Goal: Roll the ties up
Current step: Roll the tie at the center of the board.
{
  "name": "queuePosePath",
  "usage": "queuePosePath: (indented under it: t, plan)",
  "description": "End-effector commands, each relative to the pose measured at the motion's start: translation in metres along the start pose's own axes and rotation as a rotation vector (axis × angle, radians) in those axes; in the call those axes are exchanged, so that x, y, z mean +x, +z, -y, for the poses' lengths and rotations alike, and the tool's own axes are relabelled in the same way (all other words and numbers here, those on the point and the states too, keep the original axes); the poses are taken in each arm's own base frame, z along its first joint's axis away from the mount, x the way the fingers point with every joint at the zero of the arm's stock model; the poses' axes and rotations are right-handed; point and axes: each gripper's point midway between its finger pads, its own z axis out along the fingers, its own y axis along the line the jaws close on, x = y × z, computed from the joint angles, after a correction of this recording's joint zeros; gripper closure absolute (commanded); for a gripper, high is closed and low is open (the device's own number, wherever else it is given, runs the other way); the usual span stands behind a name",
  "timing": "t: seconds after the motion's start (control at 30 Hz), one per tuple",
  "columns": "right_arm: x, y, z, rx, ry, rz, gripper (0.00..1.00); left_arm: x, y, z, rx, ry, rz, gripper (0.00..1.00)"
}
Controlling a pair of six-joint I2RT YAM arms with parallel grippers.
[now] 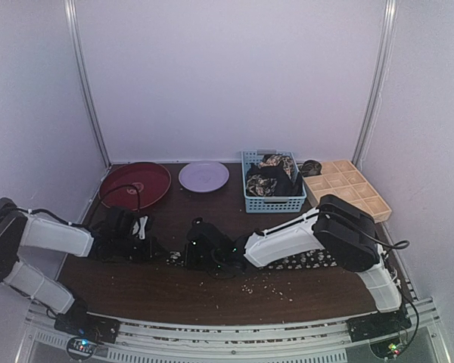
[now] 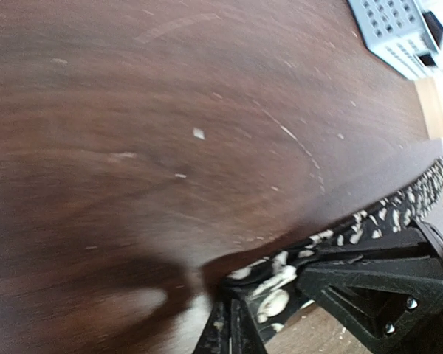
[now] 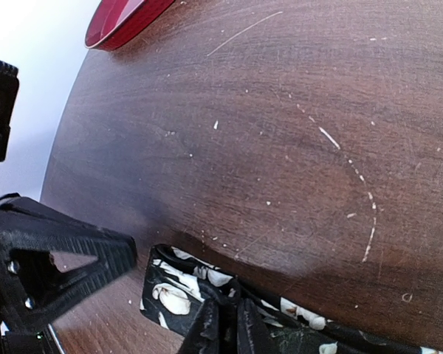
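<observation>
Your wooden table bears a tie lying flat at both jaws. Beyond the left jaws sits a red plate, and beyond the right jaws a lavender plate. A blue basket and a gridded tray stand farther right.

in the top view, the right arm covers most of the tie. the wrist views' edges cut off the red plate and blue basket. you cannot count the basket's contents.

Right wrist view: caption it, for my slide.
Right gripper pinching the floral tie on the wooden table, red plate beyond.
</observation>
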Motion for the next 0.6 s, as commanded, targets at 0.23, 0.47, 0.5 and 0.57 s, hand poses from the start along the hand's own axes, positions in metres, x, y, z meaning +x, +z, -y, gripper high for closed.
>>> queuePosePath:
  t: [0.23, 0.47, 0.5, 0.57]
  plan:
    - [0.003, -0.011, 0.015, 0.062, -0.009, -0.018, 0.84, -0.004, -0.011, 0.014, 0.063, 0.037, 0.015, 0.97]
    - [0.003, -0.011, 0.009, 0.039, -0.004, -0.023, 0.84, -0.013, -0.02, 0.055, 0.278, 0.072, 0.055, 0.97]
    - [0.002, -0.011, 0.008, 0.036, -0.001, -0.021, 0.84, -0.012, -0.018, 0.054, 0.279, 0.068, 0.051, 0.98]
    - [0.001, -0.013, 0.007, 0.033, 0.001, -0.019, 0.85, -0.009, -0.012, 0.05, 0.268, 0.063, 0.035, 0.99]
